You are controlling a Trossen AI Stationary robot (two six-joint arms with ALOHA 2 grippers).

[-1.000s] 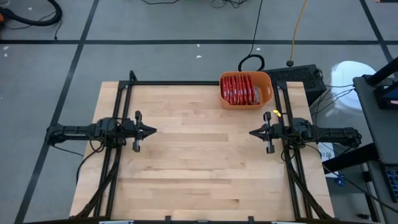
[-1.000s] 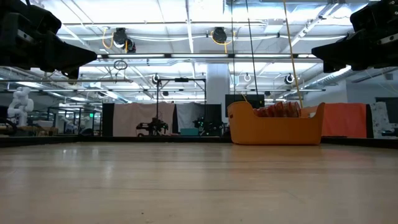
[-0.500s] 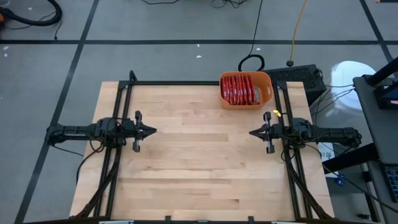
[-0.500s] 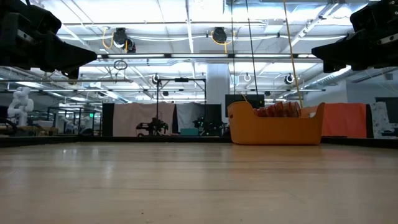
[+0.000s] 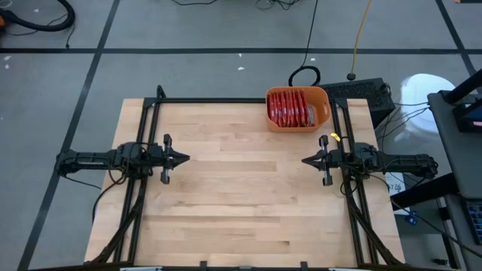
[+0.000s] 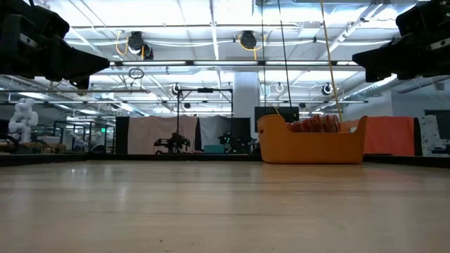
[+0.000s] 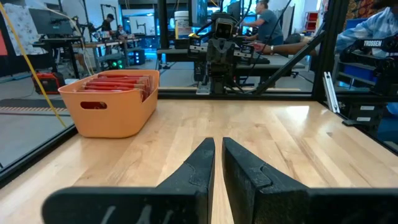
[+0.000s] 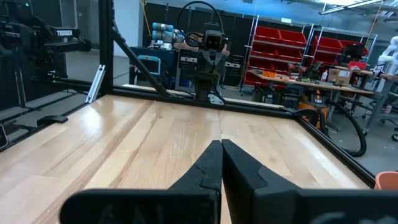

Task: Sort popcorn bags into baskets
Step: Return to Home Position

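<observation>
The red popcorn bags [image 5: 291,108] stand packed in the orange tub [image 5: 325,114] at a table [image 5: 241,211] corner near the right arm. The left gripper [image 5: 185,158] and right gripper [image 5: 304,160] face each other from opposite sides, both pinched closed and empty.

My two dark arms stretch level, pointing at each other, well apart. The dark two-finger left gripper [image 5: 183,158] and matching right gripper [image 5: 306,160] each have fingers nearly touching.

Wooden counter [image 5: 248,203] sits centre | black cable loop [image 5: 305,68] on grey floor [image 5: 188,30] behind it | red bins [image 8: 281,48] racked far off
</observation>
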